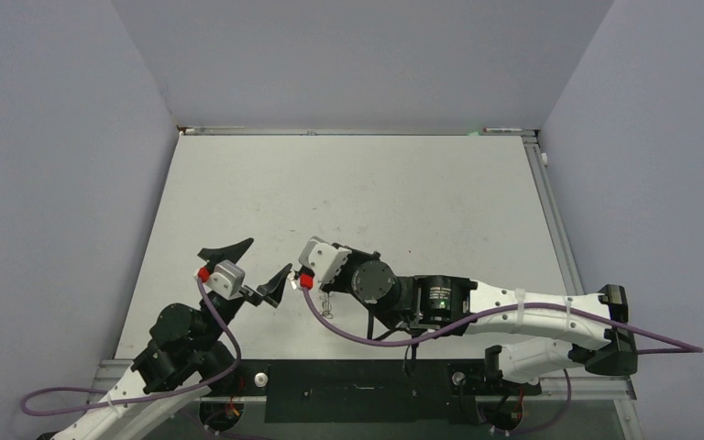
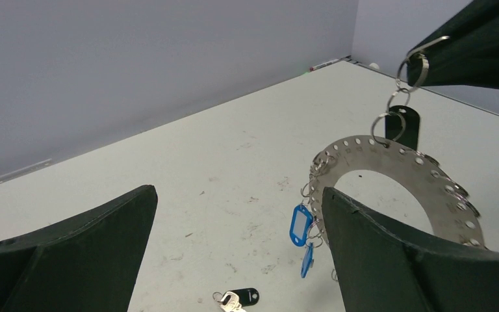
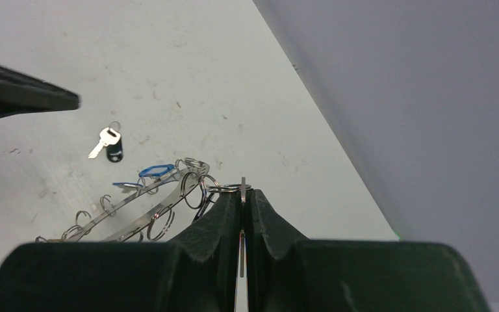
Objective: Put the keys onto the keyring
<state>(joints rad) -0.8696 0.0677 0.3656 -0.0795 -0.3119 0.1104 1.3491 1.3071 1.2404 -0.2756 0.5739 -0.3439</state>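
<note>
We are seeing the left end effector (image 2: 240,253) standing fully spread. Its two dark fingers (image 2: 84,247) are sitting at the lower left and lower right of the left wrist view with nothing gripped between them. The right end effector (image 3: 242,196) is pressing its tips together on a wire loop (image 2: 414,64), pinching it at the upper right of that same view. A short chain of loops is hanging from it, and the keyring (image 2: 364,151) is dangling below, tilted over the worktop (image 1: 376,183). Its lower right part is hiding behind the left arm's finger, and we cannot tell whether its low edge is touching the worktop. Two blue key tags (image 2: 299,224) are hanging at the keyring's left rim, and a black tag (image 2: 406,127) is showing just behind its top. A loose key (image 3: 106,138) with its own black fob is lying flat on the worktop, apart from the keyring, at the bottom centre of the left wrist view.
</note>
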